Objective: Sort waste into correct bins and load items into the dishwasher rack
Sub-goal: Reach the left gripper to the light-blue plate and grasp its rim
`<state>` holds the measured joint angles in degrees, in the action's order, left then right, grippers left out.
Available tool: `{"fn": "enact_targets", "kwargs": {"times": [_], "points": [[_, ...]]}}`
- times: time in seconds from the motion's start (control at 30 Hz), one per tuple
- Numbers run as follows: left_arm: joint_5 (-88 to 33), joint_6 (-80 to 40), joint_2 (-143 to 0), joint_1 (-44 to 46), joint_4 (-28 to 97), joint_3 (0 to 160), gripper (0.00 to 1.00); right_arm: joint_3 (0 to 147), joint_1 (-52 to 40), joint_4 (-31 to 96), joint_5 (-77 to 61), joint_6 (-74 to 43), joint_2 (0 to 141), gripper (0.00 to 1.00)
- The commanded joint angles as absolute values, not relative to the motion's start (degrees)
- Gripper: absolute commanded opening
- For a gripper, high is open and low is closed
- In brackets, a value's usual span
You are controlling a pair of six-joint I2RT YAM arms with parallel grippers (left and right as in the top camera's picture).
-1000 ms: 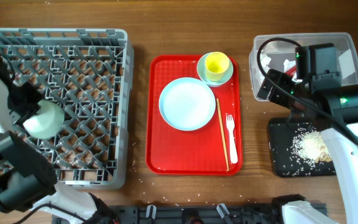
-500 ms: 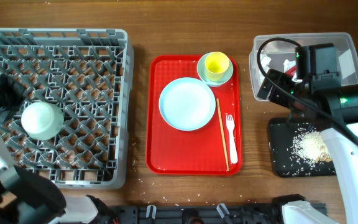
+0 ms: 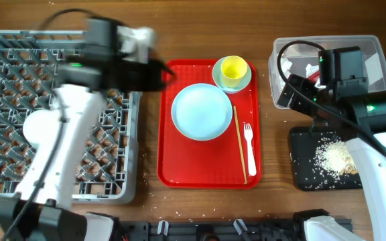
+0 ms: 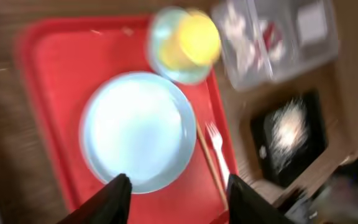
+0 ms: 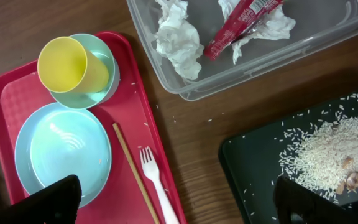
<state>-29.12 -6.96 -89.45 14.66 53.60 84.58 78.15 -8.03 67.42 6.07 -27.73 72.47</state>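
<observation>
Left wrist cam, blurred: left gripper [image 4: 178, 190] fingers spread apart, nothing between them, above the pale green-blue round plate [image 4: 138, 130] on the red serving tray [image 4: 48, 62]. Small yellow cup [image 3: 234, 68] sits in the green-blue saucer [image 3: 220, 82] at the plate's 1 o'clock. Thin wooden chopstick [image 3: 239, 144] and white plastic fork [image 3: 248, 147] lie at its 3–4 o'clock. Right gripper [image 5: 176, 186] also spread wide, empty. Red crinkled sauce packet [image 5: 244, 22] and crumpled white tissue [image 5: 179, 37] lie in the clear rectangular plastic tub [image 5: 229, 87]. Loose whitish rice [image 5: 322, 152] is on the shallow black rectangular tray [image 5: 247, 168], 6 o'clock of the tub. One pale bowl [image 3: 35, 130] sits in the large grey plastic dishwasher rack [image 3: 19, 53], 9 o'clock of the red tray, partly under the left arm.
</observation>
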Motion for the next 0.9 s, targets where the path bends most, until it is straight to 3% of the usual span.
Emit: {"fn": "enact_targets", "kwargs": {"times": [0.0,0.2,0.6,0.87], "points": [[-13.9,-5.6,-93.3,25.4,52.9,84.4,0.52,78.5,-7.9,67.3,6.8,-27.0,72.3,1.00],[-7.1,-5.6,-101.5,35.8,51.8,84.4,0.56,78.5,-7.9,67.3,6.8,-27.0,72.3,1.00],[-7.4,-7.2,-114.8,44.5,48.7,84.4,0.56,78.5,-7.9,67.3,6.8,-27.0,72.3,1.00],[-1.4,-7.3,-117.5,46.3,47.4,84.3,0.52,78.5,-7.9,67.3,6.8,-27.0,72.3,1.00]]}}
